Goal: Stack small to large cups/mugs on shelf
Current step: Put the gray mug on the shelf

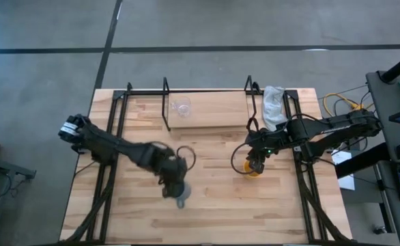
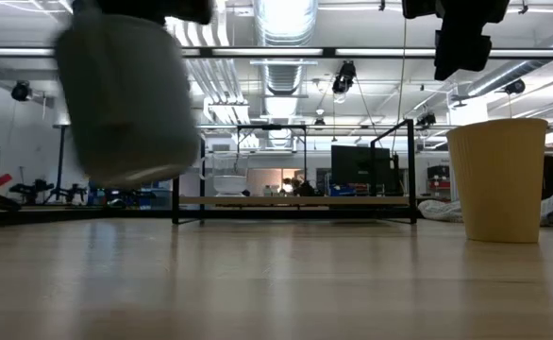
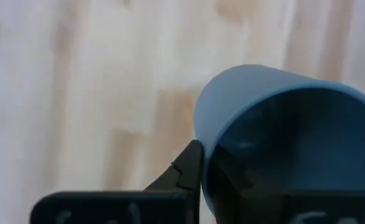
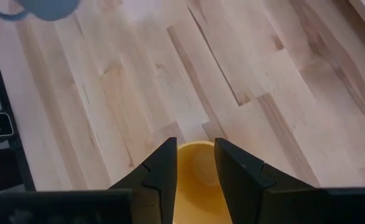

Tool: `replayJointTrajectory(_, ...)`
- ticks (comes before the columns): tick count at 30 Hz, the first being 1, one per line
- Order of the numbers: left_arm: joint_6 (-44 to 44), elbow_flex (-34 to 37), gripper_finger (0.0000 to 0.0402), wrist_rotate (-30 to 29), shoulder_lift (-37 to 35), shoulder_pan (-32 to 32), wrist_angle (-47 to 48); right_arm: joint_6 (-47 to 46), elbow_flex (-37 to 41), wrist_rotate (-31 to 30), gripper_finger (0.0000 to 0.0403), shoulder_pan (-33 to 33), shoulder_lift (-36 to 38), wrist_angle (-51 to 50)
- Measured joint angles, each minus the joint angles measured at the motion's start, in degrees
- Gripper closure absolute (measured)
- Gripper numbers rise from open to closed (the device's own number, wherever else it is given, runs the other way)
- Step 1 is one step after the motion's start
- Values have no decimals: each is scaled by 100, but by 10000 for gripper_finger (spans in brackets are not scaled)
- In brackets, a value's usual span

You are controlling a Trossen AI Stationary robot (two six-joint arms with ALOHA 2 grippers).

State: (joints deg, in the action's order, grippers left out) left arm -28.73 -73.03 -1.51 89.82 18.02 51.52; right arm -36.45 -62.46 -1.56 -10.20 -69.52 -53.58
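Note:
My left gripper (image 1: 174, 179) (image 3: 207, 169) is shut on the grey-blue mug (image 1: 181, 199) (image 2: 125, 104), near the table's middle. The yellow cup (image 1: 253, 170) (image 2: 499, 179) stands upright on its base on the tabletop. My right gripper (image 1: 255, 162) (image 4: 194, 157) hangs just above its mouth, open by a narrow gap and touching nothing; the low view shows it (image 2: 460, 42) clear of the rim. The clear glass cup (image 1: 181, 107) stands on the shelf (image 1: 210, 113) (image 2: 295, 201) at the far side. My left gripper holds the mug by its rim wall (image 3: 202, 149), with one finger (image 3: 184, 169) outside and the other inside the hollow. In the low view the mug hangs below the gripper, lifted clear of the table and slightly tilted.
A white cloth (image 1: 274, 106) lies at the shelf's right end. Black wire uprights (image 1: 166, 102) rise from the shelf's ends, and black frame rails run along the table's left and right sides. Bare wood lies between the two grippers.

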Motion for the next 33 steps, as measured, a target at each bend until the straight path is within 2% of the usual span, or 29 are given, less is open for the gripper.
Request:
replayJointTrajectory(11,3118,-885,401,-840,-4,-1786,-108,-7,0,-2,301,0,0,74)
replayJointTrajectory(19,5830,-1244,401,-860,-4,-2683,-1573,-14,0,-294,300,-1,0,356)
replayJointTrajectory(25,7817,-1200,401,-800,44,-3242,-1791,-11,0,-308,300,0,0,346)
replayJointTrajectory(29,8567,-1286,401,-735,316,-3621,-1760,-11,0,-308,300,-1,0,342)
replayJointTrajectory(33,8750,-1628,401,-224,705,-3892,-1766,-9,0,-313,300,0,0,343)
